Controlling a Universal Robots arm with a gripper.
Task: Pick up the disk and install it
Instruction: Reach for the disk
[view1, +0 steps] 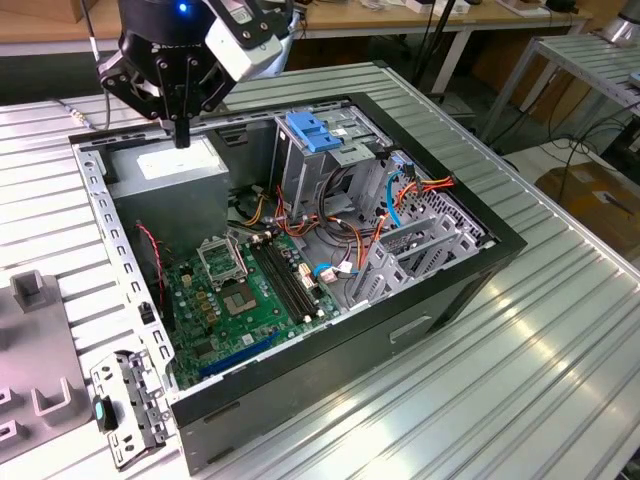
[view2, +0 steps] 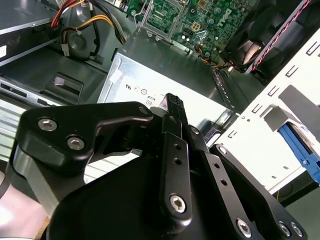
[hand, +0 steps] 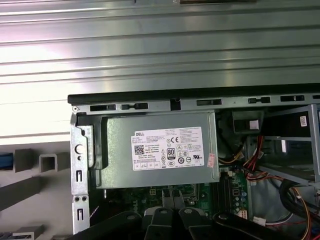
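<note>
The disk is out of view. My gripper (view1: 181, 138) hangs over the back corner of the open computer case (view1: 430, 290), at the exterior view's left. It is shut, and nothing shows between its black fingers (view2: 172, 102). Its tip is just above the grey power-supply box (view1: 165, 168), whose white sticker (hand: 168, 149) faces up. A blue plastic caddy (view1: 313, 132) lies on top of the metal drive cage (view1: 335, 165) inside the case, to the exterior view's right of the gripper.
The green motherboard (view1: 245, 295) lies on the case floor, with orange and red cables (view1: 400, 195) beside the cage. Grey fixture blocks (view1: 35, 300) and a metal bracket (view1: 130, 405) lie on the ribbed table. A blue part (view2: 302, 147) sits in a grey fixture block.
</note>
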